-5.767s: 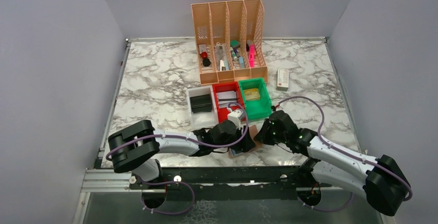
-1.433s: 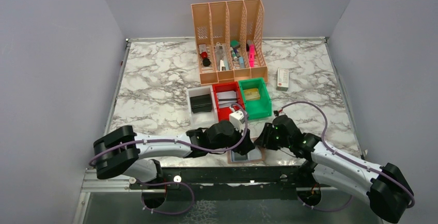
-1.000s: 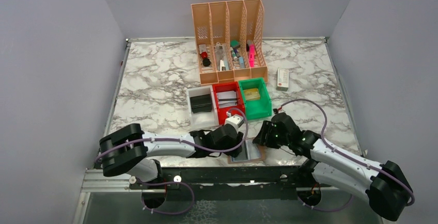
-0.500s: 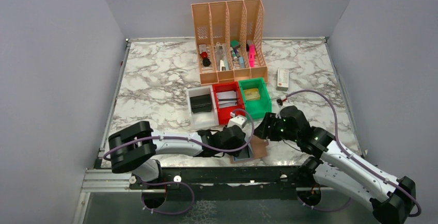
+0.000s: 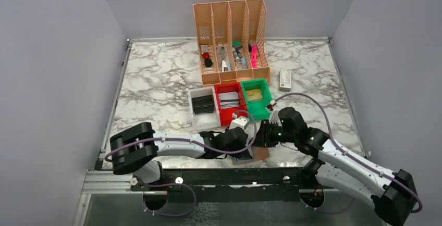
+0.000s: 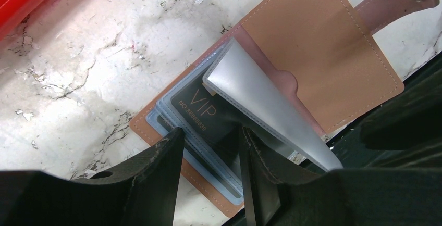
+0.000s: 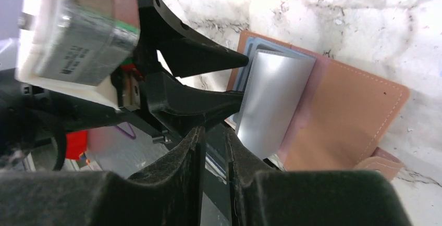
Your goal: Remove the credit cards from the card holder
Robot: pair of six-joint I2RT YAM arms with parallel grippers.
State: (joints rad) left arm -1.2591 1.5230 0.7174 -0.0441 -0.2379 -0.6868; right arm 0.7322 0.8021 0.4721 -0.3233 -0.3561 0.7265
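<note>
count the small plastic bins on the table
3, side by side in front of the peach file rack: white bin left, red bin middle, green bin right. None looks hidden.

A white tabletop with grey marble veining (image 5: 156, 80) spreads across the enclosure, with a black metal rail (image 5: 229, 176) running along its near edge. Plain, pale lilac-grey panels close it in on three sides: a back wall (image 5: 156, 7), a left wall (image 5: 52, 80) and a right wall (image 5: 396, 70). The light is soft and even, without hard shadows.
</note>
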